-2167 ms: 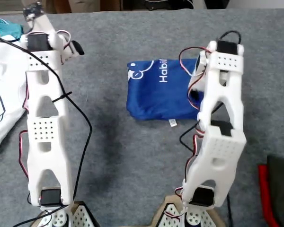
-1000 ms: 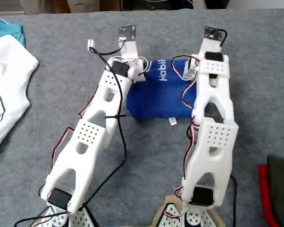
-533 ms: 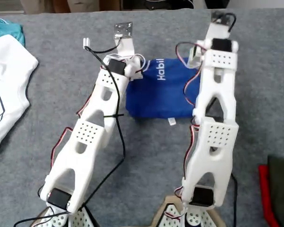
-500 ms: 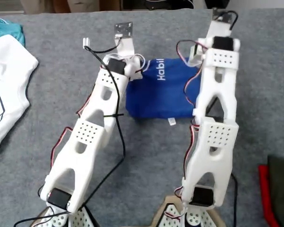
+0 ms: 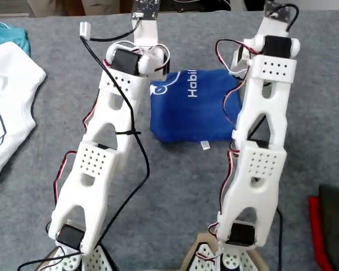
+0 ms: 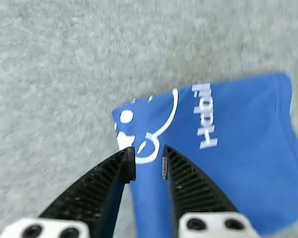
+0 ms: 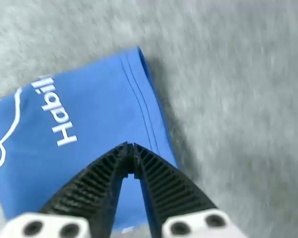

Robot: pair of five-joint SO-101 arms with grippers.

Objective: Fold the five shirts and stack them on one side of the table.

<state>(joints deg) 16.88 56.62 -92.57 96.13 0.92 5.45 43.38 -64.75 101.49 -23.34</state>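
A folded blue shirt [image 5: 192, 113] lies near the table's [image 5: 175, 192] far edge. Above it, the left gripper [image 6: 149, 159] is slightly parted and empty, and the right gripper [image 7: 130, 148] is closed and empty.

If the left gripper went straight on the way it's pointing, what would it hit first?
Probably the blue shirt, near its white-printed corner. The left gripper points right at it, though its height above the cloth is unclear.

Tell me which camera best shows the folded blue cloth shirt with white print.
The high view: the folded blue shirt shows almost whole, only its side edges covered. The left wrist view has its printed end behind the left gripper; the right wrist view, its hemmed edge behind the right gripper.
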